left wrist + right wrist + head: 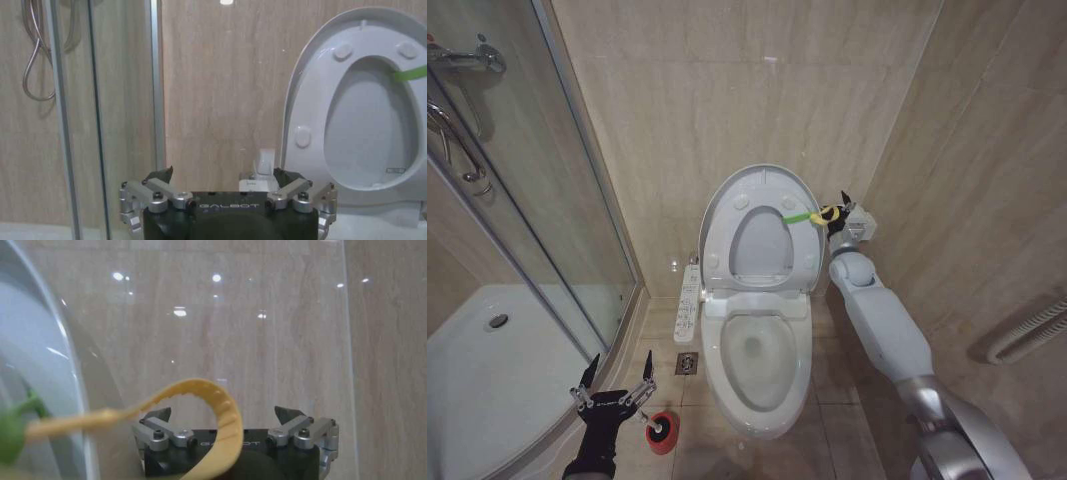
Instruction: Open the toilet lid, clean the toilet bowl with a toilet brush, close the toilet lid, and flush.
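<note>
Both fingers released, toilet lid upright, left gripper near toilet brush

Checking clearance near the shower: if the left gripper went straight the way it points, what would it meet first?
Probably the tiled wall, between shower glass and raised toilet lid; left gripper open.

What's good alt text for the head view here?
A white toilet with its toilet lid raised against a beige tiled wall and the toilet bowl open. The right gripper is open beside the lid's yellow-green strap. The left gripper hovers open by the toilet brush in its red holder, next to a glass shower enclosure.
</note>
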Tool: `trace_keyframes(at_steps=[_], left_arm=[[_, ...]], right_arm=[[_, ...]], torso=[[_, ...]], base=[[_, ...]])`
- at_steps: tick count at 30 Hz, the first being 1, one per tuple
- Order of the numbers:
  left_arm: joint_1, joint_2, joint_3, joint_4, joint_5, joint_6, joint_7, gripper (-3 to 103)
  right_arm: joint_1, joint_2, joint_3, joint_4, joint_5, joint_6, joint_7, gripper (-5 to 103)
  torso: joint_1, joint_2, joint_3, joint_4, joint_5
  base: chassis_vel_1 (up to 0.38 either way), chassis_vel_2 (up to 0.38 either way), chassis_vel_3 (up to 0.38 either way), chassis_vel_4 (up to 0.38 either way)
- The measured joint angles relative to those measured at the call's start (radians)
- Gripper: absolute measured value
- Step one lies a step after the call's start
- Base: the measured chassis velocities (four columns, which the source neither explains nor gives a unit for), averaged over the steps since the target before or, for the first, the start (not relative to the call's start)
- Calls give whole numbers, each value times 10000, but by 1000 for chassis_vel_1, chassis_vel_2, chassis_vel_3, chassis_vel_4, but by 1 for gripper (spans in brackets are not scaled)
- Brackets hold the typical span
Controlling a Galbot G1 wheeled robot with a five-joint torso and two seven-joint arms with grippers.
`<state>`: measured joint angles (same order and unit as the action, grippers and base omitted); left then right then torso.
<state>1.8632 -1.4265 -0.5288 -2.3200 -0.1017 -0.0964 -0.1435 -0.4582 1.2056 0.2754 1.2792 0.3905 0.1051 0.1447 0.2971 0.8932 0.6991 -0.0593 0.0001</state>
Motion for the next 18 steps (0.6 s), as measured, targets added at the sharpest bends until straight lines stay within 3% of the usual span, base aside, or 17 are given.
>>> trace_keyframes(at_steps=[8,18], left_arm=[[0,0,-1,-1,0,0,-1,98],[0,0,-3,0,0,-1,-1,98]], right_arm=[[-1238,-728,88,1909,729,-525,296,100],[-3905,-1862,1156,4577,1365,-985,565,100]], torso=[[0,0,0,-1,1],[-1,1,-1,-2,-1]], base=[[0,0,0,0],[0,0,0,0]])
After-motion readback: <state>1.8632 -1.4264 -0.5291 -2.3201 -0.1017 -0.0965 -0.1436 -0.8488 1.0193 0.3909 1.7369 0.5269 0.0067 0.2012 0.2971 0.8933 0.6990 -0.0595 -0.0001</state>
